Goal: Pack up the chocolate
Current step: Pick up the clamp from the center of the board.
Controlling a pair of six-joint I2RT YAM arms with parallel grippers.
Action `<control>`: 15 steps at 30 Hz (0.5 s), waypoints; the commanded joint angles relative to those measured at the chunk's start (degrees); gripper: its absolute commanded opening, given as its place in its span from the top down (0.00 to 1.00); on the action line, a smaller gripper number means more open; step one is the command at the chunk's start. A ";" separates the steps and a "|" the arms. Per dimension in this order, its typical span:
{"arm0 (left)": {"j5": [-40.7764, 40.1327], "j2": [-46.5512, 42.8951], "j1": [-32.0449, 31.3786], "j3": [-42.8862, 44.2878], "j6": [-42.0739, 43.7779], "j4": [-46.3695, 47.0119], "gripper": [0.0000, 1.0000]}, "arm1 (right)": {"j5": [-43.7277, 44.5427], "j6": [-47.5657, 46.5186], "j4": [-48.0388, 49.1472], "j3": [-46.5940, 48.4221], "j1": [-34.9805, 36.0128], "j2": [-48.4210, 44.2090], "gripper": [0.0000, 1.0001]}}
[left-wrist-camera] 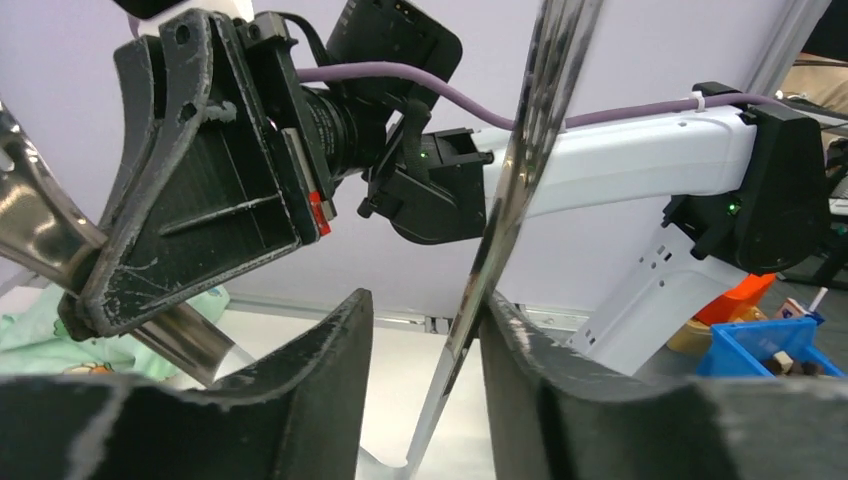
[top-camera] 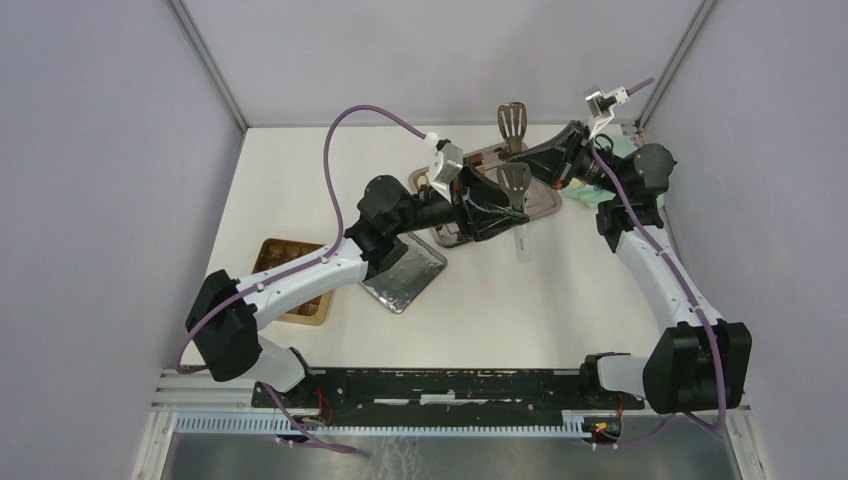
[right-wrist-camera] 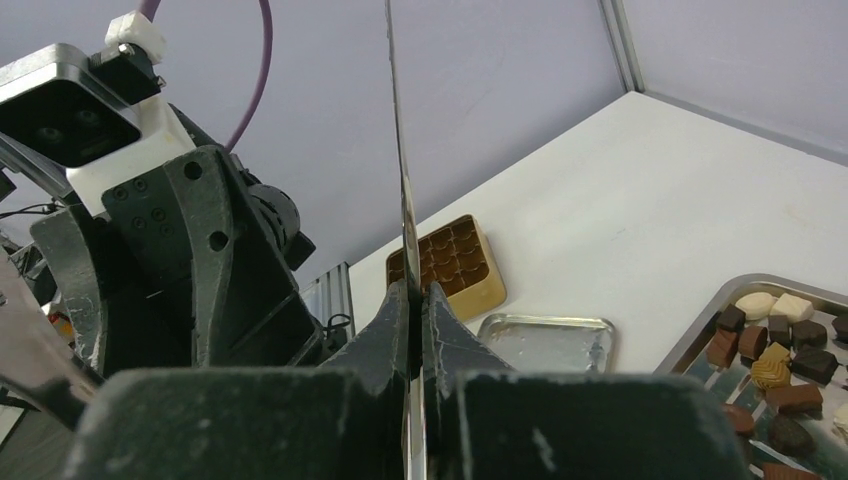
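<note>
Right wrist view: the right gripper (right-wrist-camera: 413, 300) is clenched on one thin arm of the long silver metal tongs (right-wrist-camera: 400, 150), which stands upright and edge-on between its black fingers. The chocolate (right-wrist-camera: 770, 365), small dark brown, light brown and cream pieces, lies in the rectangular silver metal tray (right-wrist-camera: 693, 330) on the white worktop (right-wrist-camera: 620, 200). Well apart from it sits the gold square gridded tin (right-wrist-camera: 490, 285), and a smaller flat silver tray (right-wrist-camera: 545, 345) lies between the two.

Left wrist view: the left gripper (left-wrist-camera: 425, 340) is part-way parted, with a tong arm passing between its fingers. The arm touches one finger, and a gap shows at the other, so the arm is not clamped.

Top external view: the left arm reaches diagonally from the near left over the small tray towards the chocolate tray. The right arm rises along the right side, folds near the far corner and points left. Both grippers meet at the tongs above the chocolate tray.
</note>
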 commanded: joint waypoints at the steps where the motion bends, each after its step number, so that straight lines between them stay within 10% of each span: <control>1: 2.01 0.54 -0.38 1.48 -2.56 4.51 0.62 | -0.23 -0.19 1.41 0.94 0.54 -1.56 1.00; 7: 0.86 0.21 -0.24 1.36 -3.11 4.54 0.85 | -0.70 -0.71 1.26 1.06 1.24 -1.68 1.00; 15: 0.65 -0.25 -0.24 -0.04 -5.84 7.91 0.51 | -0.64 -1.14 0.61 0.68 1.35 -2.06 1.00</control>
